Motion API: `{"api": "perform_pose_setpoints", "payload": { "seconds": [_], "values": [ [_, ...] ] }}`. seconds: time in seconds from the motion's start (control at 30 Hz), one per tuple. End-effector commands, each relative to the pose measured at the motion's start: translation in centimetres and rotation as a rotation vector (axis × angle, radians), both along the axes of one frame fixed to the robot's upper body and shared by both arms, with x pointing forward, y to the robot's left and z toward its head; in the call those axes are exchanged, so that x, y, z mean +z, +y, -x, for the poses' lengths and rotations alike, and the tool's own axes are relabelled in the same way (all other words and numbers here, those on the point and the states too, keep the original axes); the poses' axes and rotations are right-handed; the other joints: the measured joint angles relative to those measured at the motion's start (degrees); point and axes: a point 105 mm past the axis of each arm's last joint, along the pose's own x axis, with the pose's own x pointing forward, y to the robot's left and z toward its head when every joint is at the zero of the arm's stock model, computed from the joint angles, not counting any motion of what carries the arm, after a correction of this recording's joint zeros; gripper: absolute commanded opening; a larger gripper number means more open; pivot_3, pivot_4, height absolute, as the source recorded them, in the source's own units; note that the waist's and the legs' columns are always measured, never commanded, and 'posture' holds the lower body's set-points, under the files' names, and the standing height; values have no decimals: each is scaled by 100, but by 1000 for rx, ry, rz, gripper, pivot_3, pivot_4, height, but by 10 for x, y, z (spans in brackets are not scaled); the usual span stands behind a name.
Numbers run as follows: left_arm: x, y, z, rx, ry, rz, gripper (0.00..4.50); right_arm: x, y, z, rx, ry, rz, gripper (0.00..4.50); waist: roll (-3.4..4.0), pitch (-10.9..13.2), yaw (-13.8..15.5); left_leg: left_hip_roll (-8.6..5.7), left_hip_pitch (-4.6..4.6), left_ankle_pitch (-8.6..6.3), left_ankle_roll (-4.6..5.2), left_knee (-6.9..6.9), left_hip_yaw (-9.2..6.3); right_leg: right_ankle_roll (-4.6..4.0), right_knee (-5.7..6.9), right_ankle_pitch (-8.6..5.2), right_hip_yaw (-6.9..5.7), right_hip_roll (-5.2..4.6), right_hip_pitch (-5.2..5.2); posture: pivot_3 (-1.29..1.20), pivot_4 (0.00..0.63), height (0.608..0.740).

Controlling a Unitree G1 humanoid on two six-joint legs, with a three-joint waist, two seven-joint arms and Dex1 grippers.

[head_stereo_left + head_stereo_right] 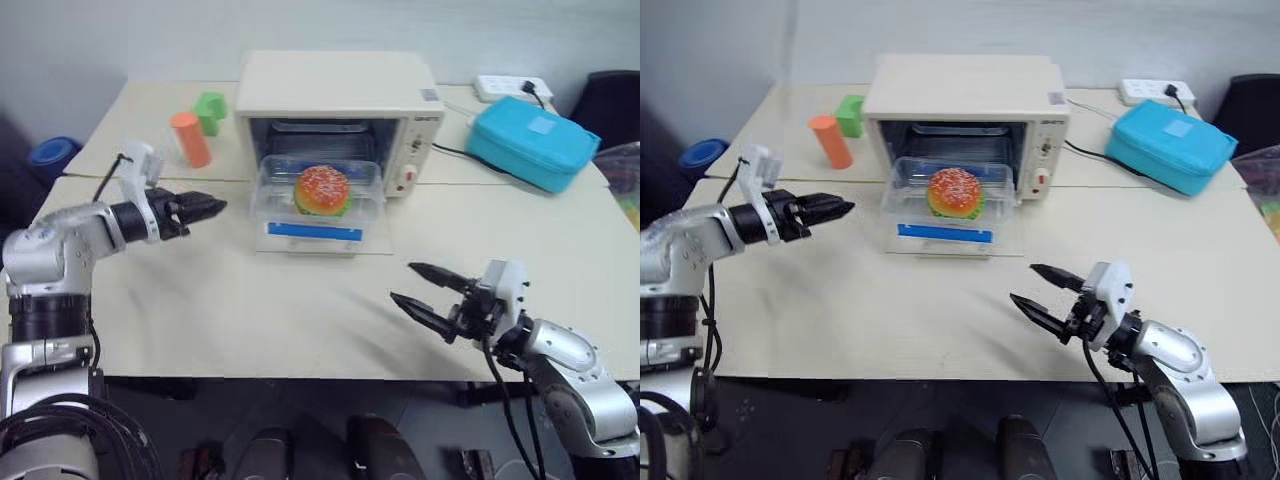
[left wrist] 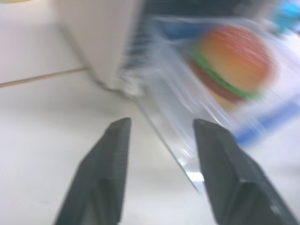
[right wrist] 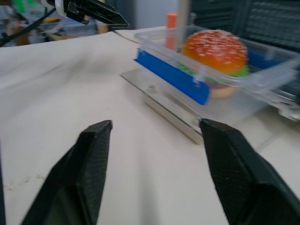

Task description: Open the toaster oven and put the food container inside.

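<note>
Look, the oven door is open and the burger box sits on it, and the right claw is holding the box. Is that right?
Not quite. The oven door is open with the box sitting on it, but the right claw isn't holding the box. In the left eye view it's open over the table, well short of the box.

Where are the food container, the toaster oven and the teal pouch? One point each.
food container (image 1: 352,205): left eye view, clear right wall beside the burger.
toaster oven (image 1: 335,82): left eye view, middle of its cream top.
teal pouch (image 1: 530,140): left eye view, middle of its top face.
</note>
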Motion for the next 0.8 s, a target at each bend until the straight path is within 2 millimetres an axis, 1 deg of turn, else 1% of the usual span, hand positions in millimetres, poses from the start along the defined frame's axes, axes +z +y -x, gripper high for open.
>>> {"api": "perform_pose_setpoints", "payload": {
  "seconds": [0.03,0.07,0.13,0.2,0.27,0.33,0.4,0.47,0.67,0.8],
  "values": [
    [-11,-32,16,-201,-139,-84,897,-10,6,-26,-1,-11,99,1774,0,-1,10,-8,6,-2,7,0,0,1,-3,1,0,-9,7,0,150,740],
    [-17,-37,18,-224,-153,-92,711,-10,7,-34,-8,-21,108,1540,1,0,42,-17,7,-3,20,-1,2,4,-3,2,2,-18,9,0,150,740],
    [-28,-49,15,-228,-171,-99,35,-9,11,-50,-24,-37,117,798,1,0,72,-25,-1,-3,32,-1,0,7,-4,4,0,-25,6,0,150,740],
    [-35,-59,8,-208,-194,-96,0,-8,14,-68,-50,-62,140,76,0,0,73,-26,-11,-3,31,0,1,8,-1,5,-2,-21,-5,0,150,740],
    [-37,-65,-1,-170,-218,-77,0,-6,15,-78,-64,-81,147,32,1,0,69,-26,-15,-3,31,1,8,9,3,5,0,-16,-13,0,150,740],
    [-33,-71,-16,-99,-244,-23,0,-1,16,-90,-73,-106,155,32,0,0,69,-24,-15,-3,31,2,10,10,7,6,-2,-12,-15,0,150,740],
    [-31,-74,-25,-52,-263,10,0,3,16,-99,-81,-124,156,32,0,0,54,-25,-18,-3,32,7,18,14,12,8,-4,-10,-17,0,150,740],
    [-26,-79,-32,-15,-276,81,0,10,17,-109,-100,-144,140,32,0,0,31,-26,-17,-4,37,11,31,20,17,11,-9,-9,-19,0,150,740],
    [-21,-75,-50,135,-283,194,0,24,22,-135,-157,-183,105,32,0,0,-93,-22,-14,-4,38,11,40,26,43,14,-13,-5,-25,0,150,740],
    [-23,-75,-62,208,-273,200,0,33,23,-153,-218,-198,88,32,0,0,-129,-21,-15,-3,36,10,41,25,44,14,-12,-6,-28,0,150,740]
  ]
}}
